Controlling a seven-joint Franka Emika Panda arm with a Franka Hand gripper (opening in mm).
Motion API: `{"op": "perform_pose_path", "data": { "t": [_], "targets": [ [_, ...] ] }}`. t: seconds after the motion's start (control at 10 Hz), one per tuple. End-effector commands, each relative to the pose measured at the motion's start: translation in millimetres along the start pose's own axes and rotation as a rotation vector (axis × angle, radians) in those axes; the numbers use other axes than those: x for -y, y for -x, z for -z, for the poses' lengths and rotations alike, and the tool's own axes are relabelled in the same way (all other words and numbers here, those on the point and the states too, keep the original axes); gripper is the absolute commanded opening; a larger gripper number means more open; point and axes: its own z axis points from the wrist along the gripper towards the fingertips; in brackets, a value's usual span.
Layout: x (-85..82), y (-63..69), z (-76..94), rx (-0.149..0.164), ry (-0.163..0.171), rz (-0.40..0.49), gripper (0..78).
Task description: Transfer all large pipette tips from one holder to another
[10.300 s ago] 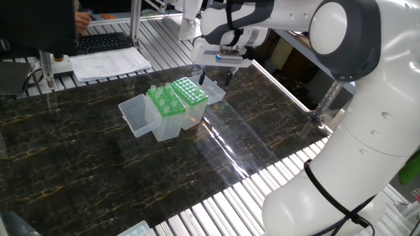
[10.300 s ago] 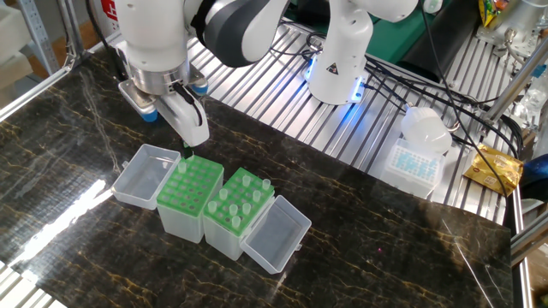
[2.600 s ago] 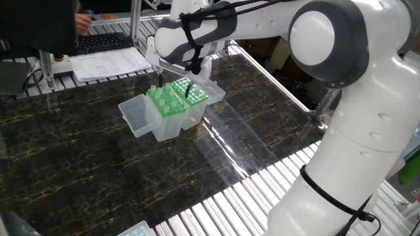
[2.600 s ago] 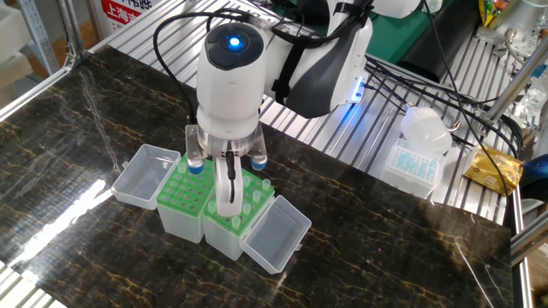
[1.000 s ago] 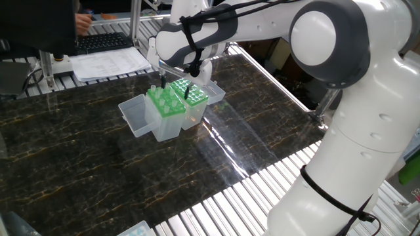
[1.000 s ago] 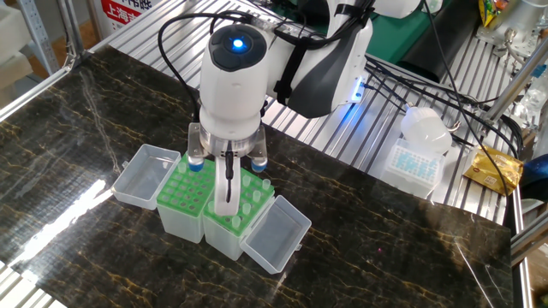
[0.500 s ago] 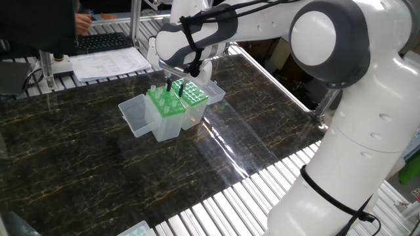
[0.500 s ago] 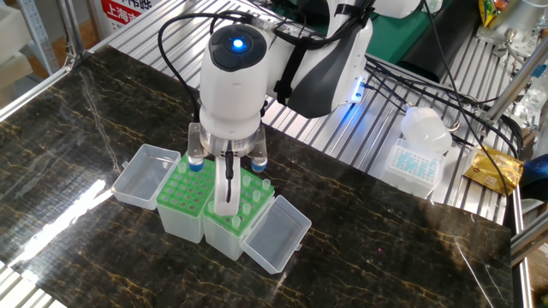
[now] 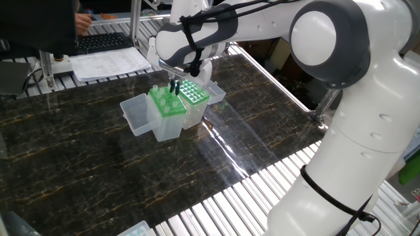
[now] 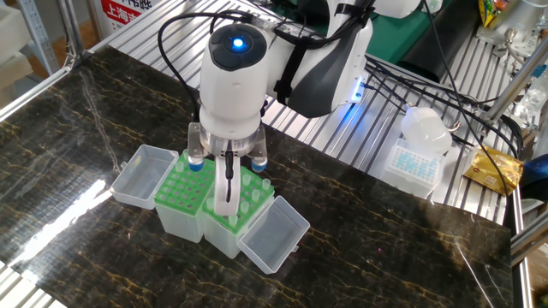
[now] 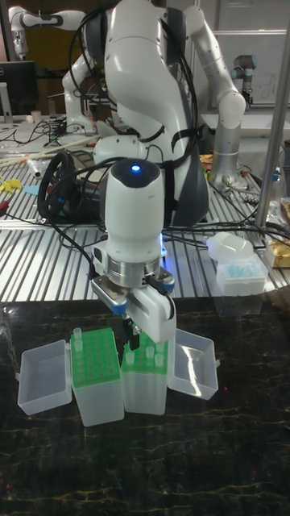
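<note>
Hanging straight down over two clear boxes that stand side by side on the dark marbled table [image 10: 411, 248], the gripper [image 9: 174, 86] has its dark fingers [image 11: 129, 332] down at the green hole-plates, close together, though I cannot tell whether a tip is pinched between them. Most of the large pipette tips [image 10: 248, 198] stand upright in the box [image 10: 231, 229] nearer the arm's base, and one lone tip [image 11: 77, 331] stands at a far corner of the other box [image 11: 97, 387]. Both hinged lids [image 10: 274, 235] lie open flat on the outer sides.
</note>
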Motion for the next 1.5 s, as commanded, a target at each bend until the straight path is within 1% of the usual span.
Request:
{"op": "perform_pose_path", "data": {
  "t": [0.1,0.3,0.4,0.9,1.0,1.1,1.2,1.4,1.5],
  "targets": [
    [0.4,0.0,0.8,0.002,0.002,0.003,1.4],
    [0.4,0.0,0.8,0.002,0.002,0.003,1.4],
    [-10.9,-12.5,21.4,-0.014,0.002,0.008,1.4],
    [-15.0,-14.5,29.7,-0.016,-0.002,0.02,1.4],
    [-14.5,-14.4,32.3,-0.012,-0.004,0.053,1.4],
    [-14.4,-14.4,32.4,-0.011,-0.003,0.059,1.4],
    [-14.1,-14.4,33.3,-0.007,-0.005,0.082,1.4],
    [-12.3,-14.0,38.8,-0.007,-0.005,0.107,1.4],
    [-10.3,-13.4,45.3,-0.01,-0.005,0.119,1.4]
  ]
}}
